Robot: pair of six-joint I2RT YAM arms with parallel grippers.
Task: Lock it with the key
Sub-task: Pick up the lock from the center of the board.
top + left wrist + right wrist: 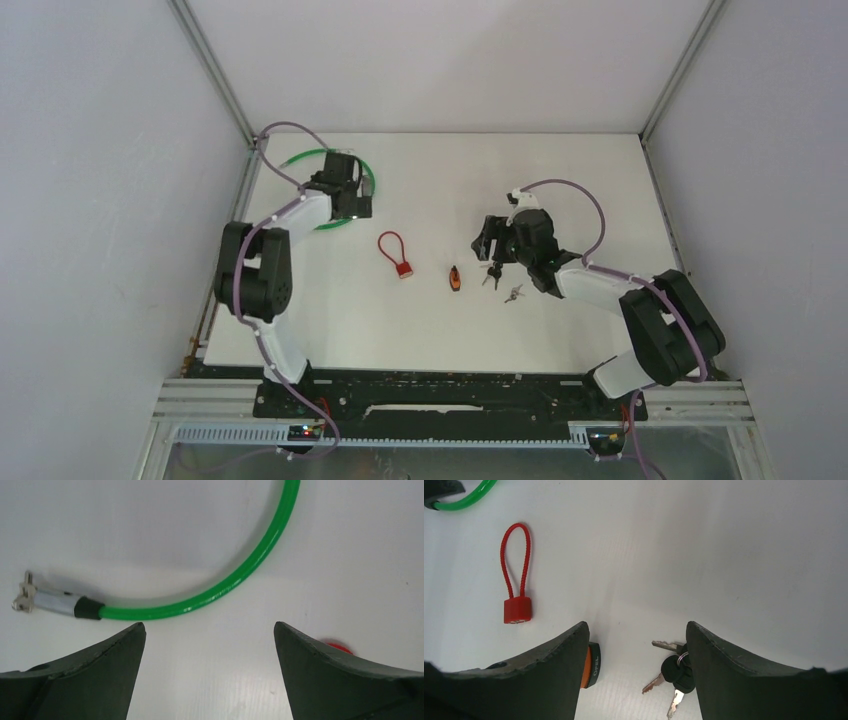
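White table holds every piece loose; left gripper spread and empty near the green cable lock; right gripper, likewise spread, hovers over the keys at lower centre, red padlock at left; no key is gripped yet, so the locking apparently remains.

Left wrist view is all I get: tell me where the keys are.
Observer: A bunch of keys lies on the table right by the open right gripper.
Operator: Report what lies between the arms.
Observer: A red cable padlock, lying flat, touched by neither gripper.
Operator: Say what is next to it.
Observer: An orange and black piece marked OPEL, between padlock and keys.
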